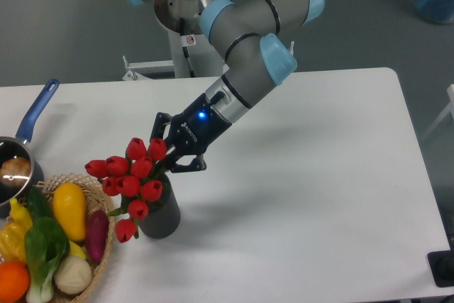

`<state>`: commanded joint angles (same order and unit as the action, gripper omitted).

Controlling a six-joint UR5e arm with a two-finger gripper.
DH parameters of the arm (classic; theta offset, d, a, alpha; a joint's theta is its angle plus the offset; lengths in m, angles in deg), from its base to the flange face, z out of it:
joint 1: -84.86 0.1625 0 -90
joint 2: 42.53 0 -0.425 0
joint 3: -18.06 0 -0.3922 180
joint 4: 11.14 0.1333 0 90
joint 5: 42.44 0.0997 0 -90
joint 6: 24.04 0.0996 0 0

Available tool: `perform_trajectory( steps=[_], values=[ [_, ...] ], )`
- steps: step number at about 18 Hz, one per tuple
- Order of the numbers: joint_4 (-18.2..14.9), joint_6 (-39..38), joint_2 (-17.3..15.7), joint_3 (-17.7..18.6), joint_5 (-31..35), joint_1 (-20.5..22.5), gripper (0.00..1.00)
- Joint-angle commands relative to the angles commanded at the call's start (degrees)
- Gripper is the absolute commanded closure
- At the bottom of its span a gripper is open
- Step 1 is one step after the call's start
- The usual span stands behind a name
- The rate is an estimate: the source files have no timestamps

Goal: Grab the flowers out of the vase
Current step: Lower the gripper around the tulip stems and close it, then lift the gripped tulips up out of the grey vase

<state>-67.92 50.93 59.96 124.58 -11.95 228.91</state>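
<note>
Gripper (167,155) closed on the flowers (130,177) at the bunch's 2 o'clock edge, fingers narrow around the stems. Flowers sit in the vase (160,216), leaning toward 9 o'clock. Basket (106,250) lies at 9 o'clock, pan (33,118) beyond it.

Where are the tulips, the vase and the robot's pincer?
tulips (131,175), fixed camera view, on a middle red bud.
vase (162,219), fixed camera view, on its dark ribbed side.
pincer (164,155), fixed camera view, between its fingertips at the bunch.
</note>
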Motion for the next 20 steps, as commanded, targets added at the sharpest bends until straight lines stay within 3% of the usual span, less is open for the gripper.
perform_trajectory(
  steps=[11,20],
  values=[
    [0.0,-5.2,-2.5,-1.8,-0.4,0.6,1.0],
    [0.0,-14.2,-4.4,-6.5,-5.2,2.1,1.0]
  ],
)
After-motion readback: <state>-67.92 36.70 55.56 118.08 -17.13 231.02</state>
